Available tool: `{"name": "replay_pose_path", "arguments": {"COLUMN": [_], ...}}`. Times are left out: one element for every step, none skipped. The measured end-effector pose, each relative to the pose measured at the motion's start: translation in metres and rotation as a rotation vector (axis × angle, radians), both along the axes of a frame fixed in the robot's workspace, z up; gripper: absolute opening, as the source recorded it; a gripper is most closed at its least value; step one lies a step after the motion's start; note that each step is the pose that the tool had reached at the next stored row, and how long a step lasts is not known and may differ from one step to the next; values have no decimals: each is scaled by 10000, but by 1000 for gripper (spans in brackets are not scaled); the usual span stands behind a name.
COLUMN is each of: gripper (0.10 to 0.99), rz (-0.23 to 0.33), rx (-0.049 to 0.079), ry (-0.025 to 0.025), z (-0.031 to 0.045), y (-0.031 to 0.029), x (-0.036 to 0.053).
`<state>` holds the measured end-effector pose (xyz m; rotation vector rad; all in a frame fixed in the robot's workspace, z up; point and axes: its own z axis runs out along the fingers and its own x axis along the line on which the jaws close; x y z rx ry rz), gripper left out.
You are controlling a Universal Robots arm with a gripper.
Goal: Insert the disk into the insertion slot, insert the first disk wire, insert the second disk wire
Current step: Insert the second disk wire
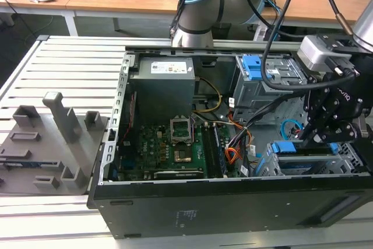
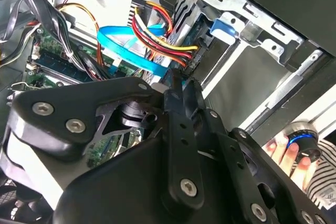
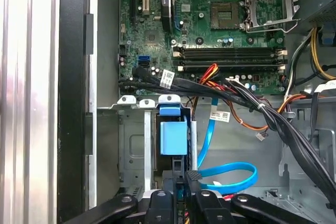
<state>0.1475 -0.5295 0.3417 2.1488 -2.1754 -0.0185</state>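
The gripper [image 1: 324, 135] is hanging over the low grey insertion slot [image 1: 309, 164] at the exterior view's right end of the open computer case [image 1: 233, 202]. In both wrist views its fingers [image 3: 192, 178] are lying nearly together, and I cannot tell whether they are pinching anything. The second disk wire [image 3: 231, 174], light blue and flat, is looping across the case floor just beside the fingertips. The first disk wire [image 2: 157, 38], red-orange, is running toward the slot's back. A person's hand [image 2: 289, 156] is resting on a knob in the second wrist view.
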Motion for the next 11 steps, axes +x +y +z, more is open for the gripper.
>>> {"name": "replay_pose_path", "arguments": {"gripper": [239,239,239,224,224,106,106,106,106,106,106], "rz": [-1,0,0,-1,-1,-1,0,-1,0,-1,0], "rx": [-2,-4,-8,-21,-34,-43,-44,-44,-45,-43,-41], "ry": [0,0,0,0,0,0,0,0,0,0,0], "z": [57,112,145,199,271,355,404,435,455,458,457], "y": [3,9,18,38,54,62,64,65,65,65,65], "x": [0,0,0,0,0,0,0,0,0,0,0]}}
